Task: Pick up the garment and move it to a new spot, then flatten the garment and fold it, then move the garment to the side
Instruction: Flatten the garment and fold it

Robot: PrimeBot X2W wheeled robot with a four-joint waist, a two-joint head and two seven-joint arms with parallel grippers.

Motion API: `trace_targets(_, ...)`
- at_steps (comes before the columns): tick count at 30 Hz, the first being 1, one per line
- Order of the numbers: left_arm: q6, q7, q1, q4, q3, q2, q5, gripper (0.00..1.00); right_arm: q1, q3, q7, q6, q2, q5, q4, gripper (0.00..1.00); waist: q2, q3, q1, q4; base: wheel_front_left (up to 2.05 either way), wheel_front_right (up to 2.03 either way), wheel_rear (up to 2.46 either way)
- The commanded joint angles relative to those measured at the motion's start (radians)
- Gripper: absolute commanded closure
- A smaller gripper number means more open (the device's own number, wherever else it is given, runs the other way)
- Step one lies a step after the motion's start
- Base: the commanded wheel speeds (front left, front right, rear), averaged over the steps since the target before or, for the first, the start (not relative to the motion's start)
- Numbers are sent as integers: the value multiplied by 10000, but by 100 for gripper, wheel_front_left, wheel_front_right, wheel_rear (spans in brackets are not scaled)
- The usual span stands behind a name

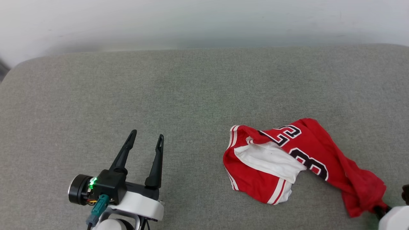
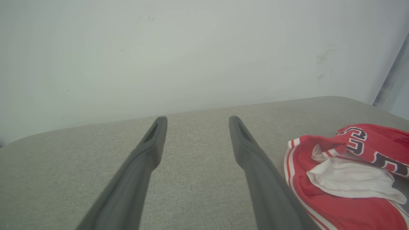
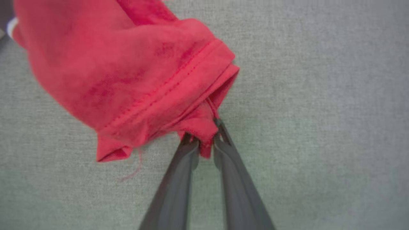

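Crumpled soft-knit red jersey T-shirt (image 1: 322, 143) with a white sleeve lies at lower right of the head view on grey woven cushion (image 1: 191, 89). Its long axis runs upper left to lower right. Right gripper (image 3: 204, 135) pinches its stitched hem, jaws nearly closed. Left gripper (image 1: 147, 134) sits at lower left, well apart, jaws spread wide and empty.

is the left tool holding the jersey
No, the left tool stands open over the bare grey cushion, apart from the red jersey.
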Motion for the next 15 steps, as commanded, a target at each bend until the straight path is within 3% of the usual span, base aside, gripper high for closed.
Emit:
trace_targets(1,-41,-27,-99,43,-36,-9,48,0,-327,229,-461,-9,118,-95,234,0,0,-39,-1,-6,0,0,0)
trace_targets(7,-61,-27,-71,109,-115,-13,28,0,-1076,1094,-2492,-11,-58,96,52,0,0,-218,-1,-208,0,0,0)
trace_targets(15,-86,-27,6,62,-141,-24,-289,0,-1405,1292,-5488,-9,168,118,-1049,0,0,-402,-1,-461,0,0,0)
